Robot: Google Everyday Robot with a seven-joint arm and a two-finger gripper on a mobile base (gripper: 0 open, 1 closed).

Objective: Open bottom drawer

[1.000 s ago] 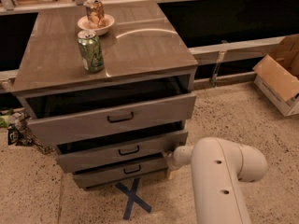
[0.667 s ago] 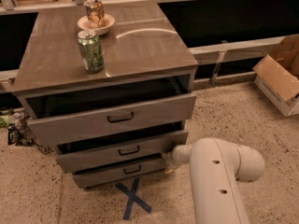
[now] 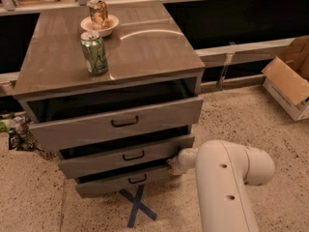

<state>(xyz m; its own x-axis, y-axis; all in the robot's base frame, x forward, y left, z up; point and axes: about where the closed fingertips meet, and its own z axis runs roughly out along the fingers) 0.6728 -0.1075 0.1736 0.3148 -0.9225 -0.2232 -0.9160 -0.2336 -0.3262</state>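
The bottom drawer is the lowest and narrowest of three grey-brown drawer fronts, with a small black handle. It stands pulled out a little, with a dark gap above its front. My gripper is at the right end of the drawer stack, level with the gap between the middle drawer and the bottom drawer. It is in view at the left end of my white arm. The top drawer, the tallest, is also pulled out a little.
A green can and a bowl holding a brown can stand on the cabinet top. A blue tape cross marks the floor in front. A cardboard box sits at the right. Clutter lies at the left of the cabinet.
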